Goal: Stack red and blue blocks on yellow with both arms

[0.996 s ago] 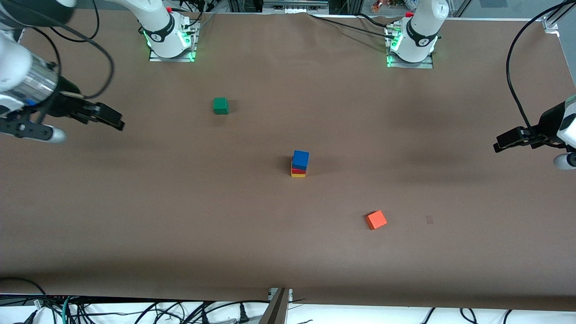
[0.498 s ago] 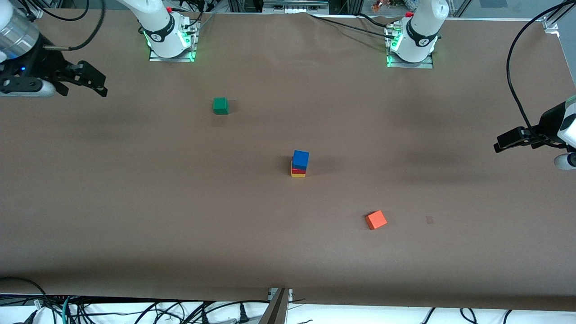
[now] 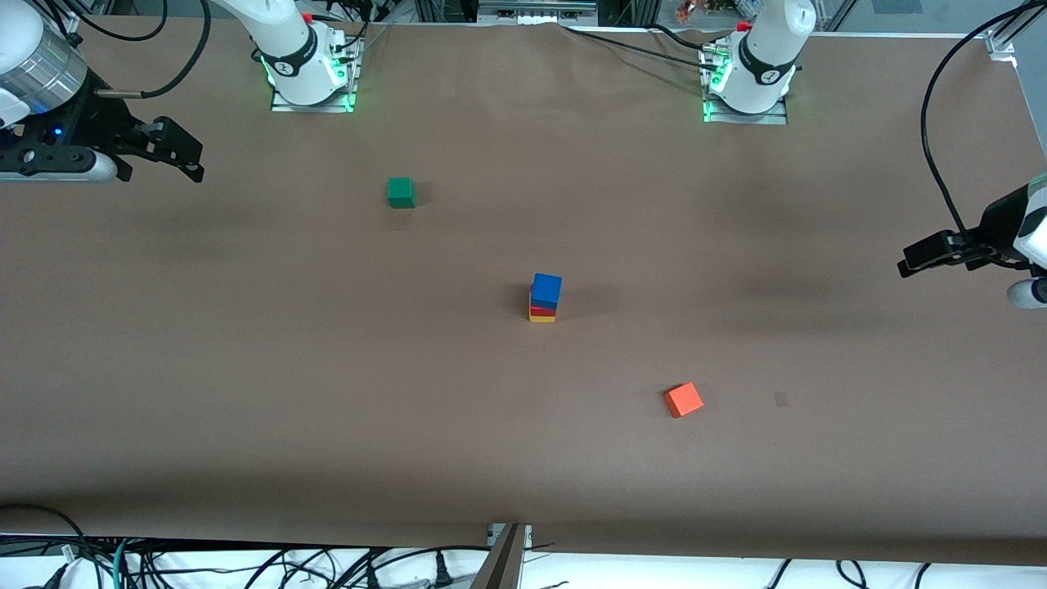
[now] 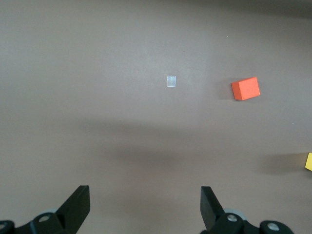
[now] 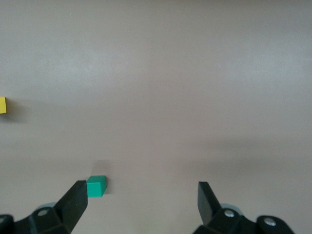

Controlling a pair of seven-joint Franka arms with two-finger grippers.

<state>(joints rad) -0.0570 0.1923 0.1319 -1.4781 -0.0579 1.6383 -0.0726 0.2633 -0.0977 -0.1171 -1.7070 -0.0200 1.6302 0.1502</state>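
Observation:
A three-cube stack stands mid-table: the blue block (image 3: 546,290) on the red block (image 3: 542,311) on the yellow cube (image 3: 541,318). My right gripper (image 3: 192,159) is open and empty, up in the air over the right arm's end of the table, well away from the stack. My left gripper (image 3: 916,255) is open and empty over the left arm's end, and that arm waits. The left wrist view shows its open gripper (image 4: 145,204) and an edge of the yellow cube (image 4: 309,161). The right wrist view shows its open gripper (image 5: 142,202) and the yellow cube's edge (image 5: 2,105).
A green cube (image 3: 401,192) lies farther from the front camera than the stack, toward the right arm's end; it also shows in the right wrist view (image 5: 96,186). An orange cube (image 3: 683,400) lies nearer, toward the left arm's end, and shows in the left wrist view (image 4: 245,88).
My right gripper has swung away from the table's middle toward the robots' side at its own end, staying open and empty. The left arm and the stack have not moved.

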